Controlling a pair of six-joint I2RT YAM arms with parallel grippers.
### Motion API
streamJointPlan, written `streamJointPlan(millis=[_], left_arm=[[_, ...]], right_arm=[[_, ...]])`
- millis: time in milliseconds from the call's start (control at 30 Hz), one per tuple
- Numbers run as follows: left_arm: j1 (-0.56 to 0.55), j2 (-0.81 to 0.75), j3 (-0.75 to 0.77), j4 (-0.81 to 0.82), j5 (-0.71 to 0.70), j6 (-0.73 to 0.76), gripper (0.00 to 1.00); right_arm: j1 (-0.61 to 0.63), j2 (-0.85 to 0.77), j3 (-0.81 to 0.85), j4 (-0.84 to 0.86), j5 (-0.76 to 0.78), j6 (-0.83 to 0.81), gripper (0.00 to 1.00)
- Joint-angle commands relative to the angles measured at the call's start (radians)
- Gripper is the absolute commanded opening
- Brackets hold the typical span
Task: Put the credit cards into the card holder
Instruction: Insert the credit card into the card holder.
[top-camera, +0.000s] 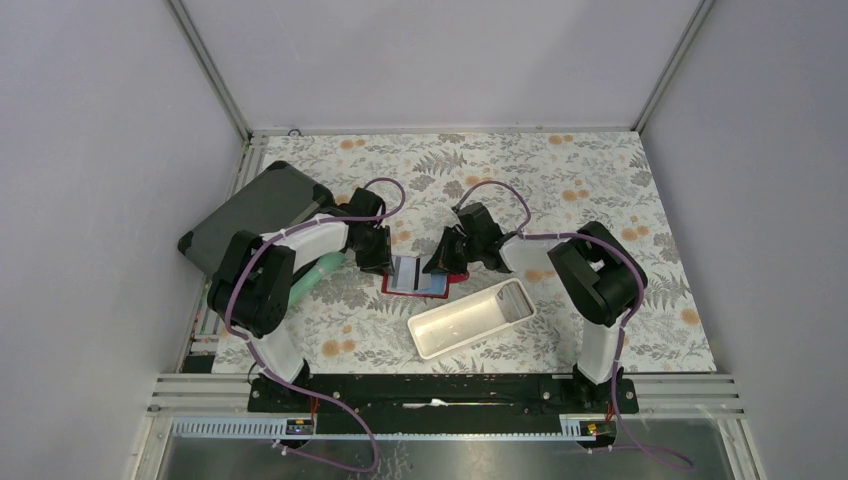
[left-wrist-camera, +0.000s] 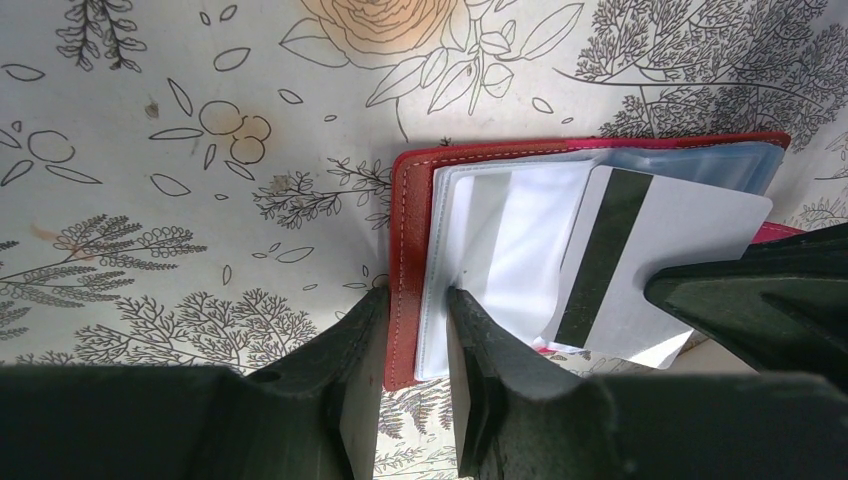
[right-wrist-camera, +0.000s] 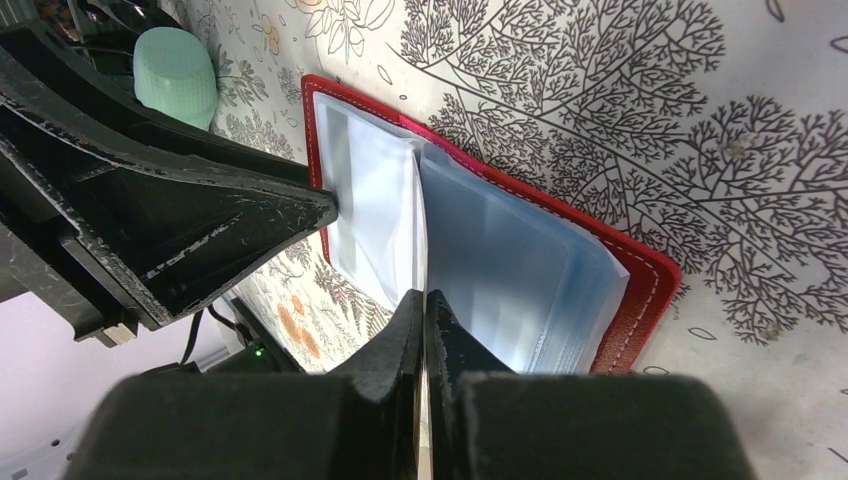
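Observation:
The red card holder (top-camera: 392, 287) lies open on the floral table, its clear sleeves (left-wrist-camera: 520, 230) fanned out. My left gripper (left-wrist-camera: 412, 297) straddles its left edge: one finger is against the red cover (left-wrist-camera: 400, 250), the other rests on a sleeve. My right gripper (right-wrist-camera: 424, 295) is shut on a pale credit card (left-wrist-camera: 660, 250) with a black stripe. From the right wrist that credit card (right-wrist-camera: 421, 230) is edge-on. It stands over the card holder (right-wrist-camera: 640, 290), between the left sleeve and the right-hand stack. In the top view the left gripper (top-camera: 380, 262) and right gripper (top-camera: 443, 262) meet over the card holder.
A long white tray (top-camera: 470, 318) lies just in front of the card holder. A big dark grey case (top-camera: 255, 215) sits at the back left. Under the left arm is a pale green object (top-camera: 318, 272), also in the right wrist view (right-wrist-camera: 178, 62).

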Motion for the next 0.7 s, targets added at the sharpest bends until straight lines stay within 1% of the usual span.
streamJointPlan(millis=[0, 400, 533, 667], left_arm=[[-0.008, 0.014, 0.018, -0.001, -0.042, 0.019, 0.29], [-0.012, 0.015, 0.018, -0.002, -0.039, 0.019, 0.29], [-0.012, 0.015, 0.019, -0.002, -0.038, 0.019, 0.29], [-0.012, 0.014, 0.019, -0.002, -0.040, 0.020, 0.29]], right_arm=[[0.001, -0.032, -0.020, -0.005, 0.052, 0.012, 0.00], [0.001, -0.122, -0.082, 0.103, 0.067, 0.095, 0.00], [0.002, -0.108, -0.093, 0.180, 0.041, 0.130, 0.00], [0.002, -0.096, -0.080, 0.176, 0.044, 0.129, 0.00]])
